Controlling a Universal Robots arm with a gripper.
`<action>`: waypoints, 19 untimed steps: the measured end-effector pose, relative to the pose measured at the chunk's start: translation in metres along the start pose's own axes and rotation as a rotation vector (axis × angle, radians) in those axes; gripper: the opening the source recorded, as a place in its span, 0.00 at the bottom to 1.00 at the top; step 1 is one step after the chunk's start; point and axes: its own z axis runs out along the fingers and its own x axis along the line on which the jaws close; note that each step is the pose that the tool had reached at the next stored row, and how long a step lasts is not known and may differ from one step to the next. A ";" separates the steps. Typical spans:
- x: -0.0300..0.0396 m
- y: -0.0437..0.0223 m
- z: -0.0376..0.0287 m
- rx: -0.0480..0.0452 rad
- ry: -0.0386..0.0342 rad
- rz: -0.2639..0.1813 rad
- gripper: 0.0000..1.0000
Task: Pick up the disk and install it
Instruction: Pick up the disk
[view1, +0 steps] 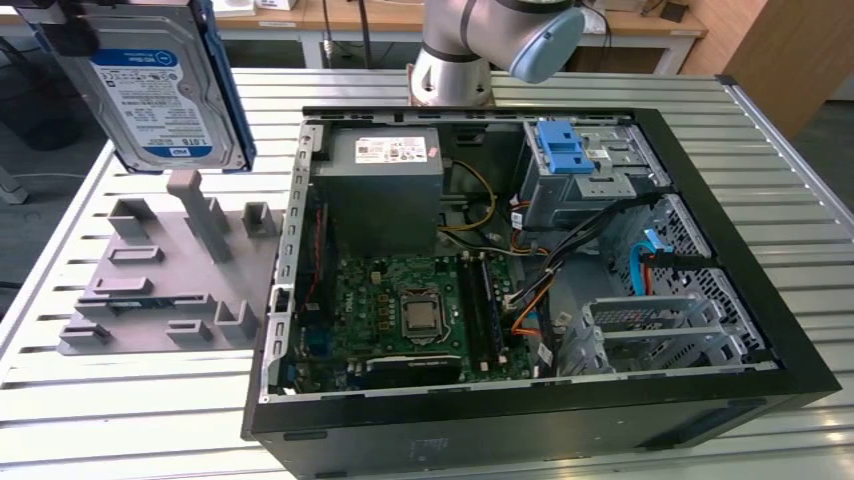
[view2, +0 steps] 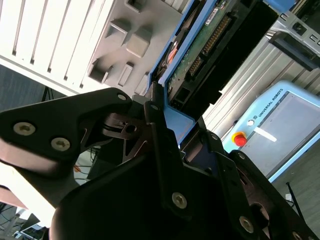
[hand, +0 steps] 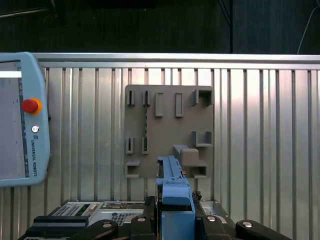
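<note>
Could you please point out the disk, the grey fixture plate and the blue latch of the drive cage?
disk (view1: 158, 85): exterior view, on its white-and-blue label.
grey fixture plate (hand: 167, 132): first wrist view, on its bare flat middle.
blue latch (view1: 567, 150): exterior view, on the middle of its top face.

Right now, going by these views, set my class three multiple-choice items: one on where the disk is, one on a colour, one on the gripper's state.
1. Where is the disk?
A) held in the air over the grey fixture tray
B) inside the drive cage
C) flat on the motherboard

2. What colour is the disk's carrier?
A) red
B) blue
C) green

3. The gripper is:
A) open and empty
B) shut on the disk
C) shut on a cable

Answers:
1. A, the exterior view shows it upright, clear of the tray.
2. B, a blue frame edges the drive.
3. B, the fingers clamp the carrier in both wrist views.
</note>
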 end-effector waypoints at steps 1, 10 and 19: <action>0.0000 -0.0003 0.0000 0.0000 0.0000 0.000 0.36; 0.0000 -0.0035 0.0000 0.0000 0.0000 0.000 0.36; 0.0000 -0.0059 -0.0001 0.0000 0.0000 0.000 0.36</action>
